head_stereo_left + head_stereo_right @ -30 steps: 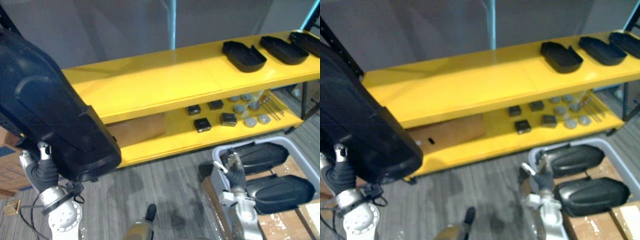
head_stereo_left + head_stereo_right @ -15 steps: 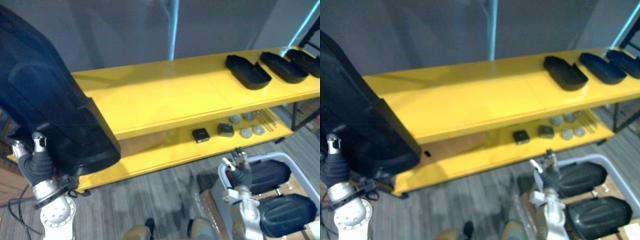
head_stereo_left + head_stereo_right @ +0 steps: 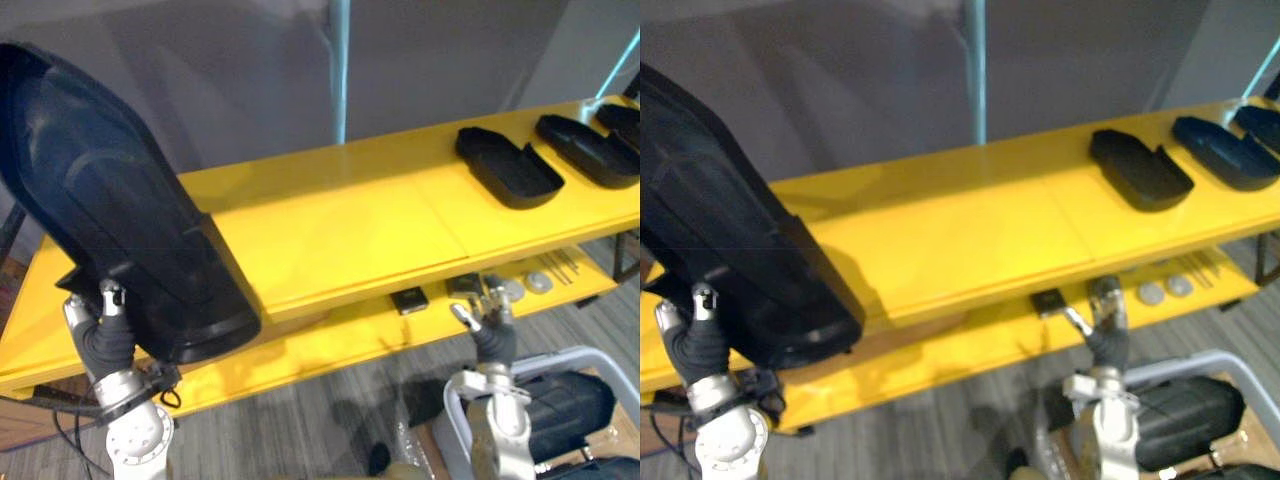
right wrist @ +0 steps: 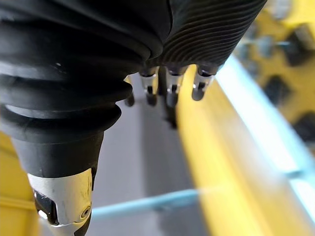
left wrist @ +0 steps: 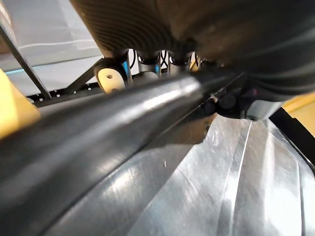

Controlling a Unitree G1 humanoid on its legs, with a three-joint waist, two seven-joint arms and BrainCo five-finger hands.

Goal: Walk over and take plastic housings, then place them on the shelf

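**A:** Which step is the robot on?

**B:** The carry, by the look of it. Its left hand (image 3: 103, 335) holds a large black plastic housing (image 3: 110, 230) up and tilted, by the left end of the yellow shelf (image 3: 340, 230). The piece is not yet down on the top board.

**A:** And the fingers on that side?

**B:** In the left wrist view the fingers (image 5: 112, 74) are closed on the housing's rim. Their tips are hidden behind it, so how deep the hold goes cannot be told.

**A:** The other one?

**B:** The right hand (image 3: 490, 325) is raised in front of the shelf's lower board. Its fingers are loosely spread and point forward, holding and touching nothing.

**A:** What does the next move call for?

**B:** Probably the robot lifts the housing over the front edge and lays it flat on the bare stretch of the top board. That stretch is left of the three housings (image 3: 507, 165) already lying at the right end. The piece is big and held by one edge, so it likely wants a slow tilt and a late release. The free hand could steady it.

**A:** More to fetch?

**B:** A grey bin (image 3: 570, 356) at the lower right has another housing (image 3: 565, 405) in it.
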